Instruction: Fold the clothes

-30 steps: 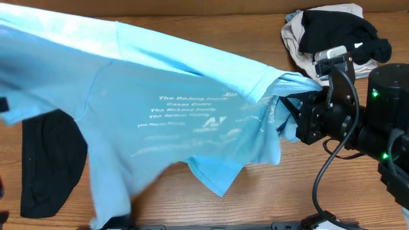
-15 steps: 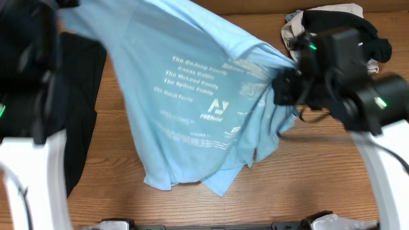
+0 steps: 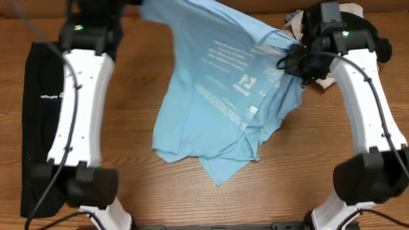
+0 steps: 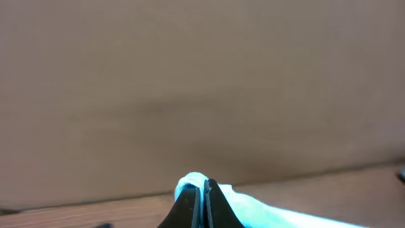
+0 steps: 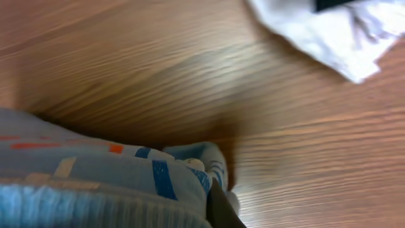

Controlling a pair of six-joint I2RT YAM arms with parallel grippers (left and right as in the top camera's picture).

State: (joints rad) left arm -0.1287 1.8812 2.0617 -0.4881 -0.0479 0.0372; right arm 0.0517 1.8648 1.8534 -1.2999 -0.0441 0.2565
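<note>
The light blue T-shirt (image 3: pixel 223 83) with white lettering hangs stretched between both arms at the far side of the table, its lower part draping onto the wood. My left gripper (image 4: pixel 204 187) is shut on one edge of the shirt (image 4: pixel 253 206) at the top of the overhead view. My right gripper (image 3: pixel 295 52) is shut on the shirt's other edge (image 5: pixel 95 177), where orange-red and blue print shows. The long black garment (image 3: pixel 41 108) with a small white logo lies flat along the table's left edge, under the left arm.
A pile of white, beige and black clothes (image 3: pixel 332 29) sits at the far right corner, just behind the right gripper; it also shows in the right wrist view (image 5: pixel 316 31). A brown wall (image 4: pixel 202 82) stands behind the table.
Both arms have swung the T-shirt toward the far side of the table and to the right. The shirt now hangs narrower and lower, uncovering the black garment on the left.
</note>
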